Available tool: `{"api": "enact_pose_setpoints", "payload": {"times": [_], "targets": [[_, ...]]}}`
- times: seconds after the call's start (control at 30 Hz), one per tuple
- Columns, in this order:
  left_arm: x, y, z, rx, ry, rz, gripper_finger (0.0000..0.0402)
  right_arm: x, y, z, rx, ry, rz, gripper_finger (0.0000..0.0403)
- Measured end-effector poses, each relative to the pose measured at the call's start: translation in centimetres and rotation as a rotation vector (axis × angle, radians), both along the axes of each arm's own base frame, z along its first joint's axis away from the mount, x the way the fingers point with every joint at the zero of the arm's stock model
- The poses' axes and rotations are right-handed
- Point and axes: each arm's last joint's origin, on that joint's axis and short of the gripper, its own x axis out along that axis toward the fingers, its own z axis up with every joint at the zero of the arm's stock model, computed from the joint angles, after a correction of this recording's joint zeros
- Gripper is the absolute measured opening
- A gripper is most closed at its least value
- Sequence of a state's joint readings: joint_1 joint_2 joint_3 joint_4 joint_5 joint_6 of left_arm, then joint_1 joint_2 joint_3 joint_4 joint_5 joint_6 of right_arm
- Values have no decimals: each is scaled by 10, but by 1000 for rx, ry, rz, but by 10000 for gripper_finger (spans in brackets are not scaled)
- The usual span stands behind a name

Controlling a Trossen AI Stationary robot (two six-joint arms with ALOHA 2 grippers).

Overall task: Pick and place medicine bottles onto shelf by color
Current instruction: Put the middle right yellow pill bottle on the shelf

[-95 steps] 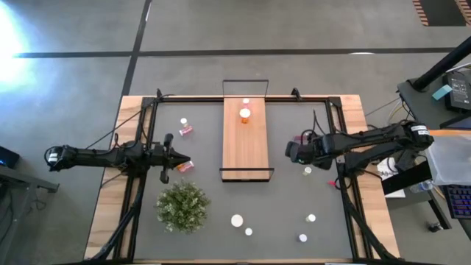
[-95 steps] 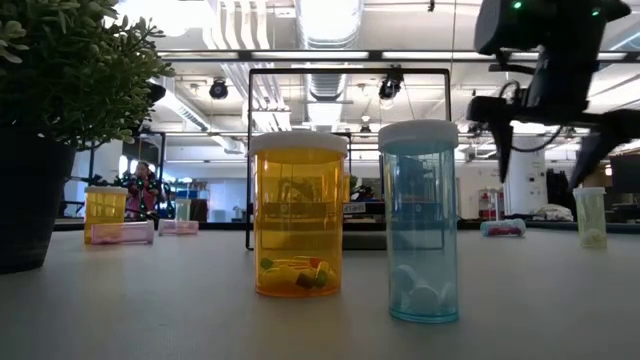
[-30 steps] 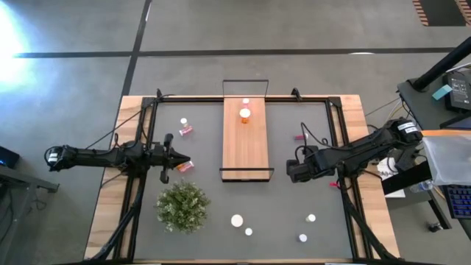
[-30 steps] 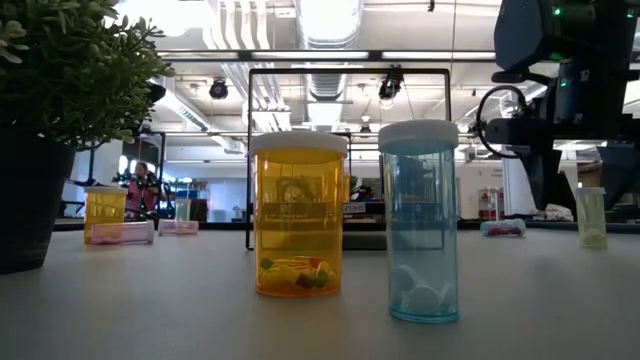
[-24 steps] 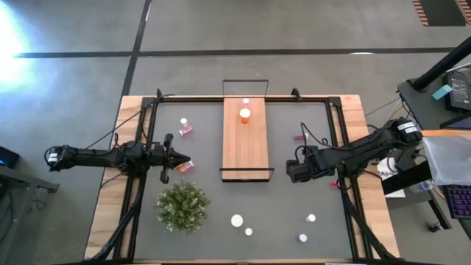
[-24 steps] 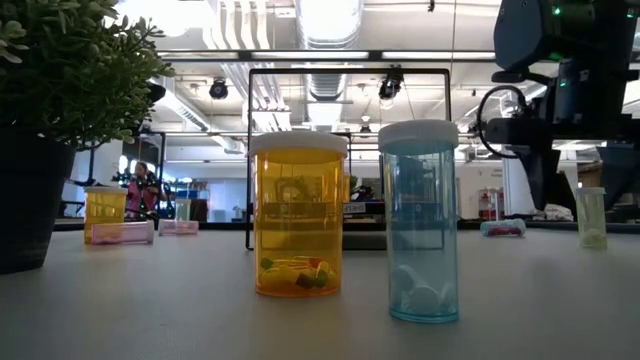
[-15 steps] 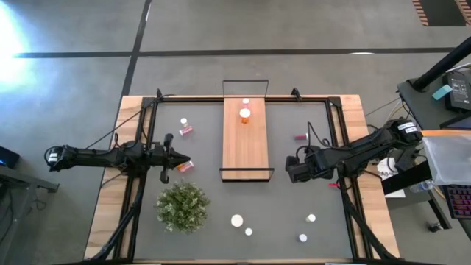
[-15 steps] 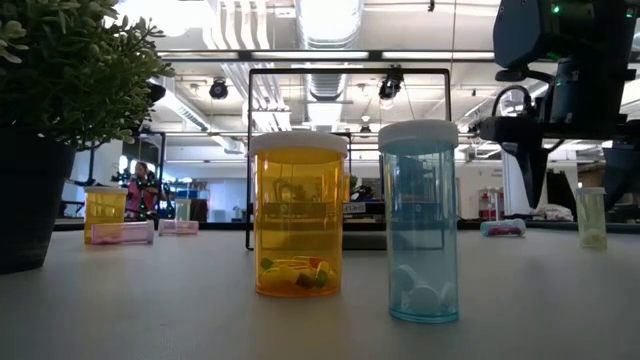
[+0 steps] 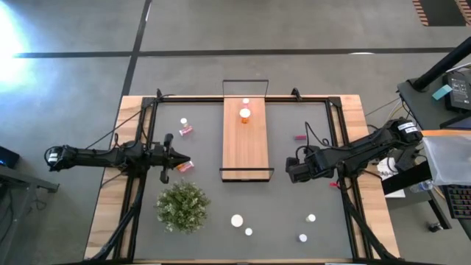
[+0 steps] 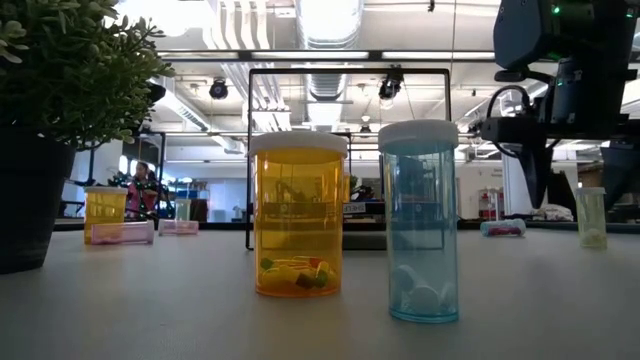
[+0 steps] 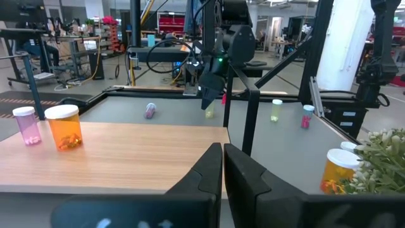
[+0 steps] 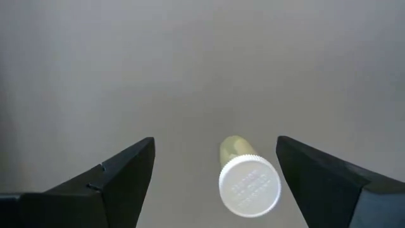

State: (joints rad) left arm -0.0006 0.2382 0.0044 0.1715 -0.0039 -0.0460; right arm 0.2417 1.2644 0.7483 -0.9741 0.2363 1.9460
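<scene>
My right gripper (image 9: 294,171) hangs over the mat to the right of the shelf's near end, fingers pointing down and open. In the right wrist view (image 12: 215,142) its fingers stand on either side of a pale yellow-green bottle (image 12: 245,177) with a white cap, upright on the mat, untouched. The low view shows this bottle (image 10: 591,215) below the gripper. The wooden shelf (image 9: 245,143) carries an orange bottle (image 9: 245,114) and a small pink one (image 9: 246,101) at its far end. My left gripper (image 9: 168,157) waits shut and empty left of the shelf.
A pink bottle (image 9: 184,165) lies by the left gripper, and another (image 9: 184,126) lies farther back. Two pink bottles lie at the right. A potted plant (image 9: 182,206) stands near left. Several white-capped bottles (image 9: 237,220) stand near the front edge.
</scene>
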Motion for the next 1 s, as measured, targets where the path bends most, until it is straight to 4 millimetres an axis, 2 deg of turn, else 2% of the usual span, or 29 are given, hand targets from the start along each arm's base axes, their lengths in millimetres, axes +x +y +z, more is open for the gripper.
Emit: {"api": "enact_pose_setpoints", "payload": {"times": [0.1,0.3,0.4,0.57,1.0], "targets": [[0,0,0,0,0,0,0,0,0,0,0,-2,-3,287],[0,0,0,0,0,0,0,1,0,0,2,-9,3,184],[0,0,0,0,0,0,0,1,0,0,2,-5,19,155],[0,0,0,0,0,0,0,1,0,0,0,2,33,140],[0,0,0,0,0,0,0,-2,0,0,3,28,29,139]]}}
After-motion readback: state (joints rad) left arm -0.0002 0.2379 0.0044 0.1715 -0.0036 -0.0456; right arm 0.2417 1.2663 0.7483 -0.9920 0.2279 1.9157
